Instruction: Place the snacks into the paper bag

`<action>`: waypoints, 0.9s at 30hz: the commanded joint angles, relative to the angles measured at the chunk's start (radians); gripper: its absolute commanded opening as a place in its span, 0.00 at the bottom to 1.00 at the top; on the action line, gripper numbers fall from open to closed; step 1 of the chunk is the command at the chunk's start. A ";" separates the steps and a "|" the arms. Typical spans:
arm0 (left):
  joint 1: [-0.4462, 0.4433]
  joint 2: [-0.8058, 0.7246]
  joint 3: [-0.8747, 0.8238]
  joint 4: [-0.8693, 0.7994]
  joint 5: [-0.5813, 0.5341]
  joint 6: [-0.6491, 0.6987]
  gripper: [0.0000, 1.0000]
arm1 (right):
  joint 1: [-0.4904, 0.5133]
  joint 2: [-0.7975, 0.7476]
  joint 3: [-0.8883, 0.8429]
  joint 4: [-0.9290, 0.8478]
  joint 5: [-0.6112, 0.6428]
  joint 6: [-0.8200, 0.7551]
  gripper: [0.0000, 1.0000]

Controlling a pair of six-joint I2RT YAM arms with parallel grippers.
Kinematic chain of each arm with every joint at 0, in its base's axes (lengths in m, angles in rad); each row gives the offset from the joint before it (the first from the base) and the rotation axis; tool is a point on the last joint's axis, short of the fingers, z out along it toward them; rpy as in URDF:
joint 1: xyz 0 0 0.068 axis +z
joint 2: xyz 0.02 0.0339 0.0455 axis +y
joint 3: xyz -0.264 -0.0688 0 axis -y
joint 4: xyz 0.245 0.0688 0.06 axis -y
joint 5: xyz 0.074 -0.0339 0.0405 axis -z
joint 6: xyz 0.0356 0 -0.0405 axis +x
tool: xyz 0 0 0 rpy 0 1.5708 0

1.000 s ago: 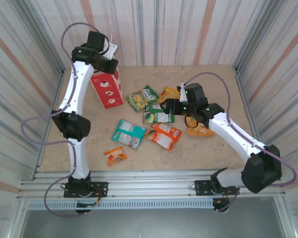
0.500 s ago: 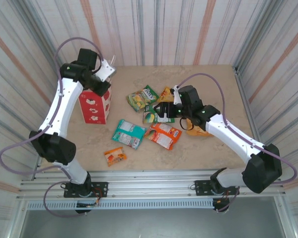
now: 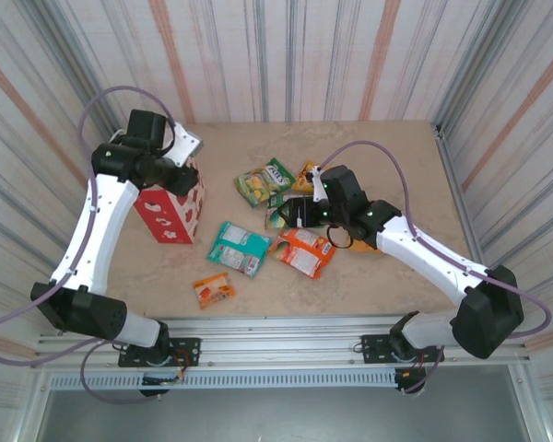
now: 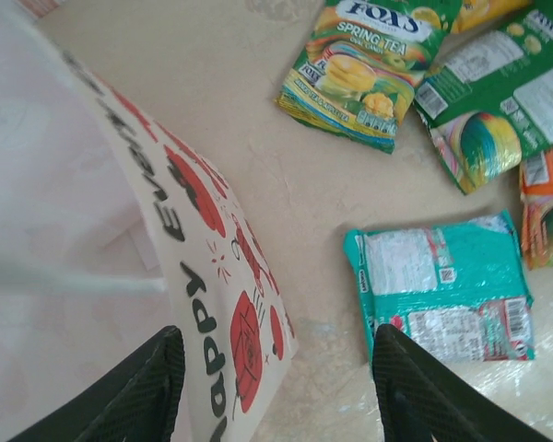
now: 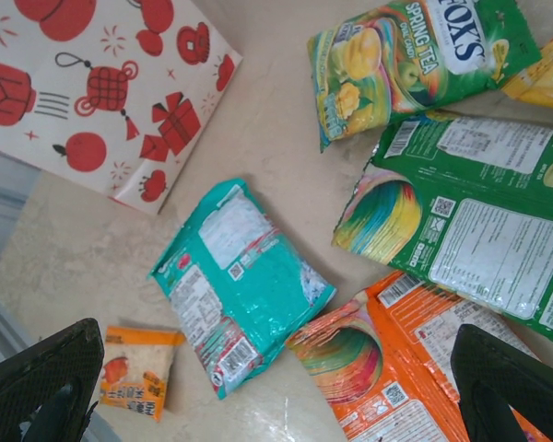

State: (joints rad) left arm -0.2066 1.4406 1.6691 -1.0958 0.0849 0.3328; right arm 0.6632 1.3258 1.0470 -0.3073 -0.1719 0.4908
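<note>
While the left arm [image 3: 97, 216] arches high from its base and bends over the rear left of the table [image 3: 396, 157], the left gripper [image 4: 276, 364] hangs at the mouth of the bag [image 3: 170, 210], jaws apart, with the bag's rim between its fingers [image 4: 152, 387] and nothing pinched. The right arm [image 3: 424, 253] stretches low and leftward across the middle, and the right gripper [image 5: 276, 336] hovers wide open over the snacks, touching none.

The bag sits close to the left wall [image 3: 46, 138], with little room on that side. Bare tabletop lies open at the rear right and along the near edge.

The bag's long axis runs from its mouth at the top down to its base on the table; it stands upright. The snacks lie flat at mid-table, right of the bag and apart from it. The Spring Tea packet [image 3: 264, 181] slants toward the rear right, the green packet [image 5: 498, 239] lies beside it, the orange packet [image 3: 306, 250] just nearer, the teal packet [image 3: 240, 247] runs crosswise, and a small orange packet [image 3: 213, 290] lies alone near the front edge
</note>
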 commanded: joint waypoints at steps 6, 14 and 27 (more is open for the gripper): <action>0.012 0.046 0.099 -0.077 0.021 -0.202 0.59 | 0.023 -0.016 0.019 -0.026 0.048 0.028 0.99; 0.012 -0.010 0.124 -0.158 0.077 -0.285 0.61 | 0.025 -0.032 0.022 -0.078 0.079 0.101 0.99; 0.012 -0.229 -0.034 -0.170 0.212 -0.411 0.60 | 0.177 -0.024 -0.129 0.101 0.010 0.432 0.95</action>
State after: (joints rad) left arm -0.1974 1.2407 1.6714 -1.2446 0.2436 -0.0330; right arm 0.8005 1.2949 0.9607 -0.2810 -0.1535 0.7742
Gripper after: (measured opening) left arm 0.601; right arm 0.960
